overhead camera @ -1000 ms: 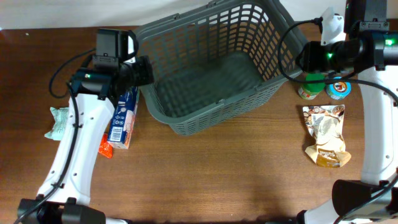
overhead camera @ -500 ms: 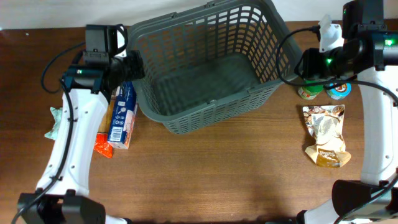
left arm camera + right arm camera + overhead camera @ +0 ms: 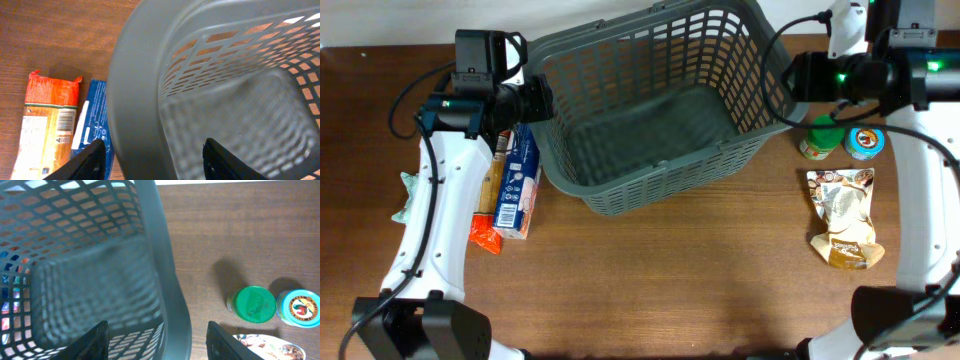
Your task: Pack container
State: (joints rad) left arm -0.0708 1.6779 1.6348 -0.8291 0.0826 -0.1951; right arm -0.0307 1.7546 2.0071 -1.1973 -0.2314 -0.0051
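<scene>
The container (image 3: 660, 185), a large dark grey slotted basket, stands empty at the back middle of the table. My left gripper (image 3: 538, 100) is at its left rim. In the left wrist view the left gripper (image 3: 154, 142) is open, one finger outside and one inside the rim (image 3: 135, 100), with gaps on both sides. My right gripper (image 3: 790, 78) is at the right rim. From the right wrist, the right gripper (image 3: 157, 325) is also open astride the rim (image 3: 170, 280), touching nothing.
Left of the basket lie a blue box (image 3: 518, 185), an orange packet (image 3: 488, 215) and a pale green packet (image 3: 415, 195). To its right stand a green-lidded jar (image 3: 818, 140) and a teal-lidded tub (image 3: 865, 143), with a brown snack bag (image 3: 842, 215) nearer the front.
The basket has shifted left and back with both arms. My right gripper's jaws have widened and are still astride the right rim. The left jaws keep the same width.
</scene>
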